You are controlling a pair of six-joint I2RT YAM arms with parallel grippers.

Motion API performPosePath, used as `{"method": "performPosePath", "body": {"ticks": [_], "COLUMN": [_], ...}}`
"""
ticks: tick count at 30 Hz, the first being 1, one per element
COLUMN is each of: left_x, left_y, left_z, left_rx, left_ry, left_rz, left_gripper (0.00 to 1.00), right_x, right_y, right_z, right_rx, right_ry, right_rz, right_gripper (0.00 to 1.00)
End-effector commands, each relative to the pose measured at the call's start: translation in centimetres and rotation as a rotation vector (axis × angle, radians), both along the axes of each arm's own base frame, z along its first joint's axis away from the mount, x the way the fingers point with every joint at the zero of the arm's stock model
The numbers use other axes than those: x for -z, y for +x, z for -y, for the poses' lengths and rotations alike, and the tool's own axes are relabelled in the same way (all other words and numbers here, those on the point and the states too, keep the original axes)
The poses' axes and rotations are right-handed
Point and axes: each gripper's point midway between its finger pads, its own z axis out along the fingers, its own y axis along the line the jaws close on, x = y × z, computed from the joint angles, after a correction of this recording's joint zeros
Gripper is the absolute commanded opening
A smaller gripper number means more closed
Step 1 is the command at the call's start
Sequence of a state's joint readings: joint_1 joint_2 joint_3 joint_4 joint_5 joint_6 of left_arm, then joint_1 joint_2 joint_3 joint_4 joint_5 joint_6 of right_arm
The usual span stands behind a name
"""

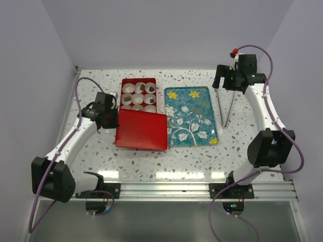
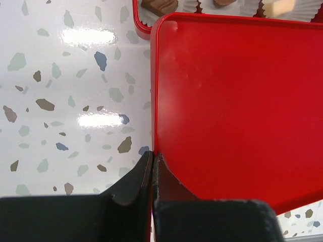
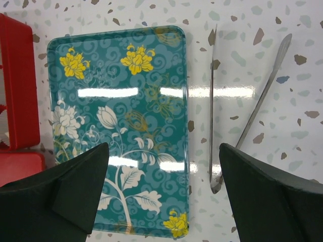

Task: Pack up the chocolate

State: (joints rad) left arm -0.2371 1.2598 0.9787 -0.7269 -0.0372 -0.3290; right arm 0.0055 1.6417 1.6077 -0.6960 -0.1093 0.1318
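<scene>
Chocolate: small pieces, one per white paper cup, in a three-by-three grid in the open red box, back left of the surface. Mostly brown, some cream. Near row is two brown, one cream, just past the red lid.

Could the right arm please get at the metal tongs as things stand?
Probably yes: the slim silver metal tongs lie uncovered beside the teal floral tray, and the open right end effector hovers over them.
</scene>
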Motion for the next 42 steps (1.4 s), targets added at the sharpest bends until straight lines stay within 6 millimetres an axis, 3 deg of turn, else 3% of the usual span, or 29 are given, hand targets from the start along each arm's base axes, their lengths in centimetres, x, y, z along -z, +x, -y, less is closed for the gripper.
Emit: {"method": "performPosePath", "body": {"ticks": [1, 10, 15, 17, 25, 29, 38, 42], "left_x": [-3.3, -6.3, -8.5, -9.0, -10.5, -10.7, -11.5, -12.0], "left_y": [1.5, 4.6, 6.2, 6.6, 8.4, 8.6, 8.5, 8.5], "left_z": [1.0, 3.5, 4.4, 4.7, 6.2, 6.1, 6.3, 6.7], "left_rx": [0.017, 0.034, 0.045, 0.047, 0.077, 0.074, 0.077, 0.082], "left_ry": [-0.056, -0.183, -0.23, -0.245, -0.312, -0.308, -0.332, -0.362], "left_rz": [0.105, 0.229, 0.307, 0.32, 0.367, 0.378, 0.409, 0.428], "left_gripper": [0.0, 0.0, 0.0, 0.0, 0.0, 0.0, 0.0, 0.0], "right_x": [-2.2, -4.2, -3.7, -4.2, -2.8, -2.9, -0.8, -0.9], "right_y": [-1.2, -2.4, -3.5, -4.0, -7.6, -8.3, -8.9, -9.7], "right_z": [-1.4, -5.8, -8.8, -10.7, -19.5, -21.2, -22.3, -23.8], "right_rx": [-0.046, -0.167, -0.244, -0.297, -0.483, -0.518, -0.562, -0.623], "right_ry": [0.067, 0.294, 0.403, 0.43, 0.506, 0.537, 0.54, 0.582], "right_rz": [0.046, 0.11, 0.078, 0.094, 0.057, 0.063, -0.008, -0.013], "right_gripper": [0.93, 0.93, 0.93, 0.92, 0.92, 0.92, 0.91, 0.87]}}
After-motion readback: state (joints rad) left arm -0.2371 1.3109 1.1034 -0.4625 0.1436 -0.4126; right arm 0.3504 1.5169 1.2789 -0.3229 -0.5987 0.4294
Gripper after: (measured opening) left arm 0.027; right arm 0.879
